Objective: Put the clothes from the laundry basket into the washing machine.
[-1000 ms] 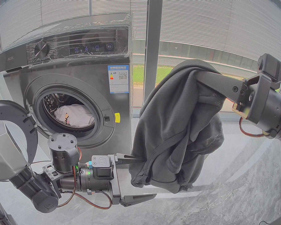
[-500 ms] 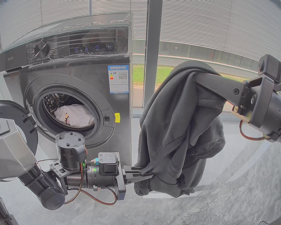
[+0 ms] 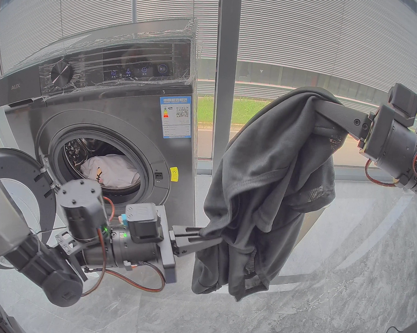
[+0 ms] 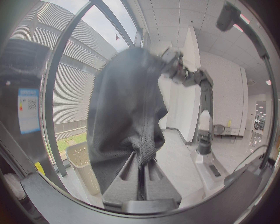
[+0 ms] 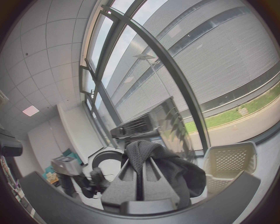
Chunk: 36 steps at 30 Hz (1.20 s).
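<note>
Head view: your left gripper (image 3: 216,238) pinches the low hem of the dark grey mesh garment (image 3: 267,176); right gripper (image 3: 322,107) clamps its top. It hangs slanted between them. The dark grey washing machine (image 3: 172,158), door open, lies leftward, nearer your left arm.

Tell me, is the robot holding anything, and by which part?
A dark grey garment, hanging between both arms. The right gripper clamps its top, and the left gripper pinches a seamed edge low down, both with jaws shut.

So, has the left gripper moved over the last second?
Yes: the left gripper shut on the dark garment, then rose a little with it.
</note>
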### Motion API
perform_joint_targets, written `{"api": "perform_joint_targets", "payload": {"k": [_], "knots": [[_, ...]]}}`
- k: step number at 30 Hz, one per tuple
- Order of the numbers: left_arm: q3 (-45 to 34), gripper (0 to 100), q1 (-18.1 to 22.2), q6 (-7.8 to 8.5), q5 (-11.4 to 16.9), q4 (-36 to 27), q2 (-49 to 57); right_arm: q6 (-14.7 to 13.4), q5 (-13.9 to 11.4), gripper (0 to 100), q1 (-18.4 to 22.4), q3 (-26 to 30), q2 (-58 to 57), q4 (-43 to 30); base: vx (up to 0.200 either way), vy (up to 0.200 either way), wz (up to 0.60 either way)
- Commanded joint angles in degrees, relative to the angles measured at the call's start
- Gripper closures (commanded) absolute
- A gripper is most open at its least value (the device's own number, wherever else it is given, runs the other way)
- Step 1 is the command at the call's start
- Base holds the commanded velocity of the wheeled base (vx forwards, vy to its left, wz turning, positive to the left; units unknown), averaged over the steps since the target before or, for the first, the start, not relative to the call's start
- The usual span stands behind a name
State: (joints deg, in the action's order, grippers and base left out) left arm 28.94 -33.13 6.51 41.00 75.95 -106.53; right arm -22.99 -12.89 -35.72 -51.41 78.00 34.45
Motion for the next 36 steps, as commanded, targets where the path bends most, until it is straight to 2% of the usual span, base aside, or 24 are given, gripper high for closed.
{"api": "perform_joint_targets", "payload": {"k": [1, 9, 14, 18, 22, 24, 26, 29, 30, 32, 36], "knots": [[-1.52, 100, 0.97, -7.21, -0.39, 0.78, 15.57, 3.39, 1.11, 100, 9.26, 1.13, 1.19, 0.00, 0.000, 0.000, 0.00], [-3.80, 100, 1.05, -7.13, -0.39, -1.33, 19.61, 4.53, 4.27, 100, 13.31, 1.13, 2.69, 0.00, 0.000, 0.000, 0.00], [-4.86, 100, 1.14, -7.21, -0.39, -1.33, 20.22, 4.53, 4.54, 100, 14.62, 0.78, 2.69, 0.00, 0.000, 0.000, 0.00], [-4.33, 100, 1.23, -7.21, -0.39, -1.94, 20.49, 4.62, 3.48, 100, 13.04, 2.28, 1.90, 0.00, 0.000, 0.000, 0.00], [-0.38, 100, 1.32, -7.21, -0.74, -4.84, 20.49, 4.45, 1.02, 100, 8.12, 7.90, -1.79, 0.00, 0.000, 0.000, 0.00], [2.08, 100, 1.23, -7.21, -1.97, -6.25, 20.40, 4.53, 0.93, 100, 5.04, 12.47, -3.82, -0.09, 0.000, 0.000, 0.00], [4.99, 100, 1.32, -7.30, -3.20, -7.66, 20.05, 4.53, 0.93, 100, 3.29, 14.58, -5.49, -0.09, 0.000, 0.000, 0.00], [7.36, 100, 1.84, -7.30, -4.43, -8.54, 19.70, 4.01, 0.93, 100, 4.25, 13.53, -5.75, 0.00, 0.000, 0.000, 0.00], [7.01, 100, 1.84, -7.21, -4.61, -9.15, 19.79, 3.66, 0.84, 100, 6.45, 10.54, -5.66, -0.09, 0.000, 0.000, 0.00], [7.09, 100, 1.76, -7.21, -4.70, -9.77, 19.70, 3.48, 0.76, 100, 7.15, 8.96, -5.75, -0.09, 0.000, 0.000, 0.00], [8.50, 100, 2.28, -7.21, -5.66, -10.12, 19.43, 3.39, 0.76, 100, 7.59, 8.52, -6.45, -0.09, 0.000, 0.000, 0.00]]}}
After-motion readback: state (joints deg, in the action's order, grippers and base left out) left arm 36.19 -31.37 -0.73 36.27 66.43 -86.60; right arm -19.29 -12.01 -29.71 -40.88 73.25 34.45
